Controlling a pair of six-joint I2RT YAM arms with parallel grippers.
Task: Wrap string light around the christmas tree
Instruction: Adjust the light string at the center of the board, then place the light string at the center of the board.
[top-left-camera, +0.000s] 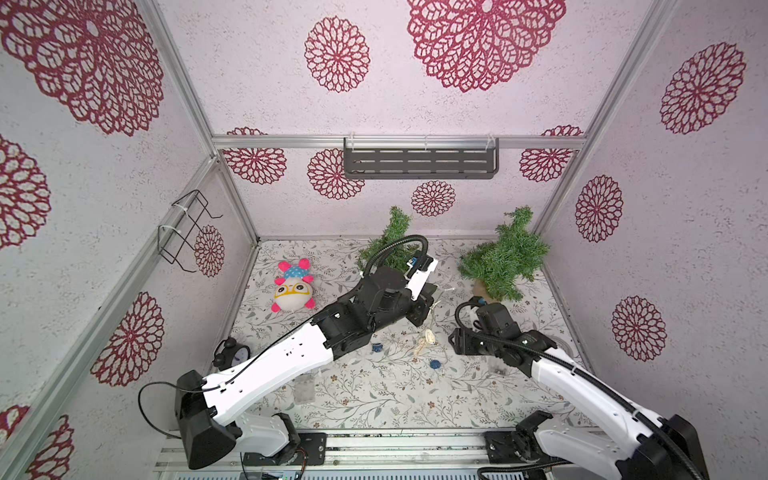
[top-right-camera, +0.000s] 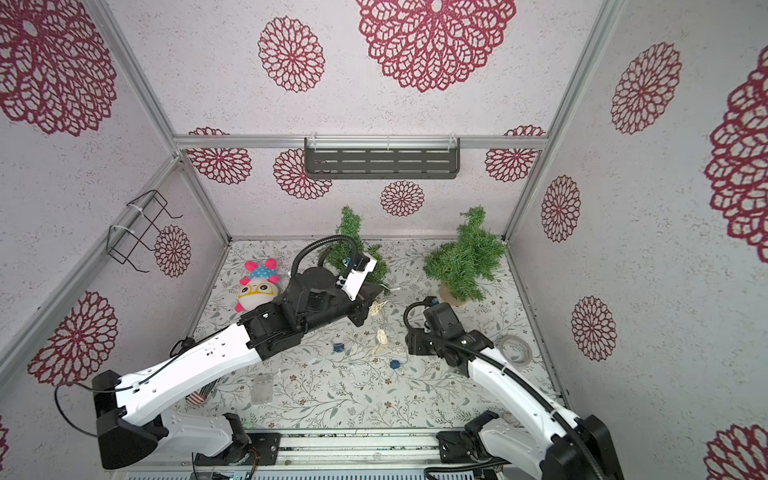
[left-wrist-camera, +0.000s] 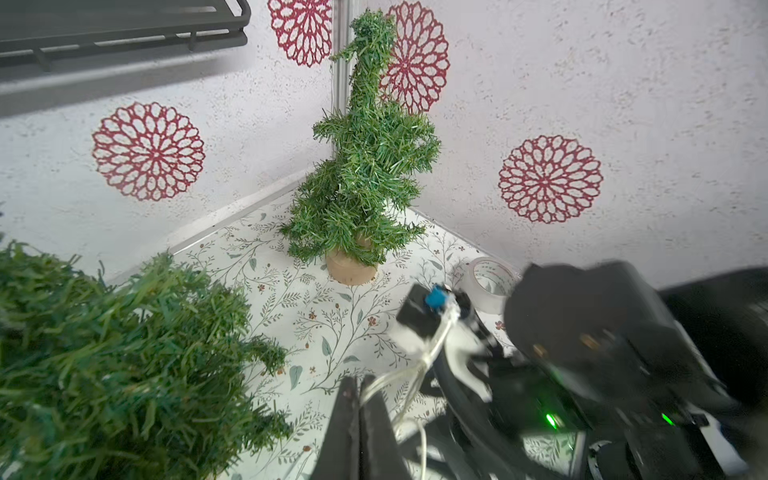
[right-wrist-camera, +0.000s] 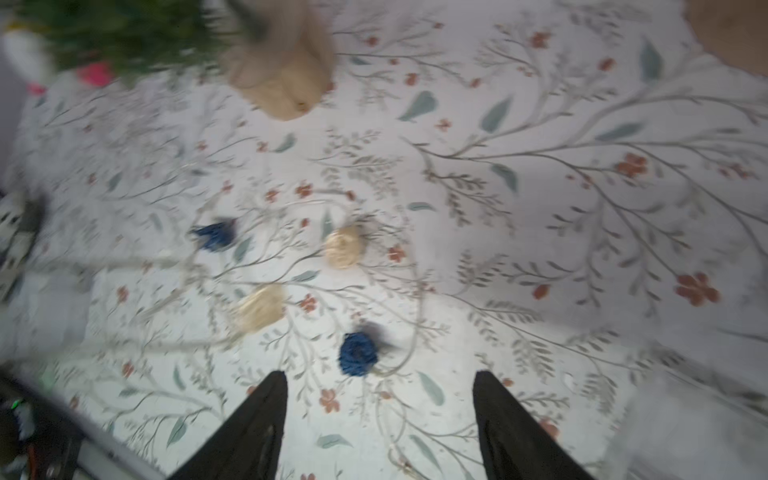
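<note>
We log the left gripper (left-wrist-camera: 359, 384) clamped on the wire of the string light (top-left-camera: 427, 337) beside the christmas tree (top-left-camera: 395, 226) at the back edge of the surface (top-left-camera: 353, 399), likely anchoring an end, while the right gripper (right-wrist-camera: 380, 376) hangs spread apart over the rest lying mid-surface.

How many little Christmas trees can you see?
2. The corner tree stands by the back right corner. The middle tree stands by the back wall, partly hidden behind the left arm. No more show, though an arm could hide something small.
</note>
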